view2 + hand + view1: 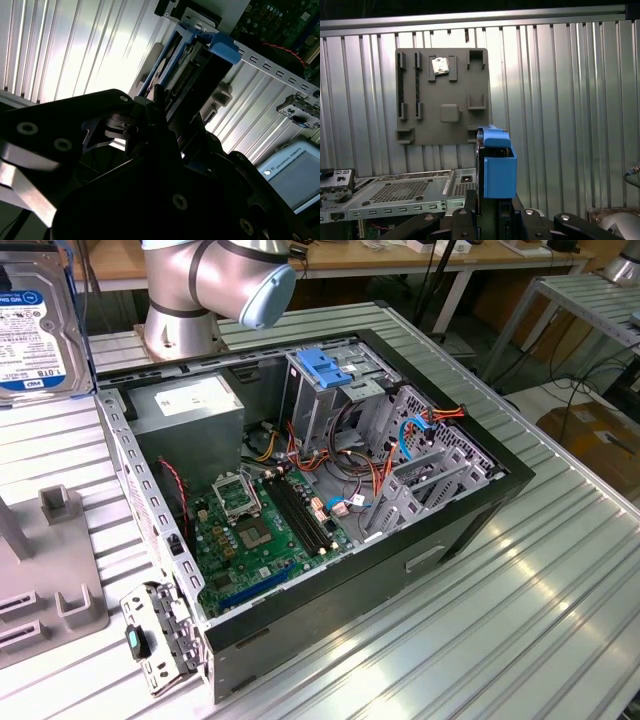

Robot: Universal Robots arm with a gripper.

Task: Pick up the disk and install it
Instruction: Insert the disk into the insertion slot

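Second wrist view: black gripper (172,125) clamped on the silver-grey, blue-railed disk (200,65) (edge-on in the first wrist view). Exterior view: its label face at the exterior view's left, clear of the open black computer case (440,530) on the ribbed metal surface (500,630).

Case (300,625) open on top, motherboard (250,540) side roomy, cables (378,478) crowding drive cages (425,470)

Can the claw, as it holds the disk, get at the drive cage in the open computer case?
Probably yes. The claw grips the disk at the exterior view's left, and the case lies open upward, its drive cage uncovered.
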